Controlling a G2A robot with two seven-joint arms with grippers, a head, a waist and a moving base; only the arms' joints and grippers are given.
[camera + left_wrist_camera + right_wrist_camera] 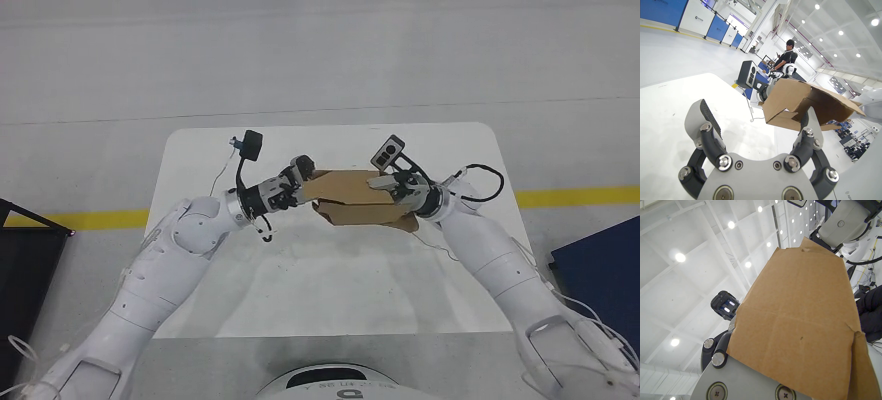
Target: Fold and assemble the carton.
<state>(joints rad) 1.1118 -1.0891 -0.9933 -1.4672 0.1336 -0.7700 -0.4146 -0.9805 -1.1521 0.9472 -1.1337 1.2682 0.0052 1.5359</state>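
Observation:
A brown cardboard carton, partly unfolded with loose flaps, is held above the middle of the white table. My left gripper is at the carton's left end. In the left wrist view it stands open, with one finger against the carton under an open flap and the other finger free over the table. My right gripper is at the carton's right end, shut on it. In the right wrist view a carton panel lies across the gripper and hides its fingertips; one finger shows beside it.
A thin white cable lies on the table in front of the carton. The table's front half is otherwise bare. On the floor, a black frame stands left of the table and a blue object right of it.

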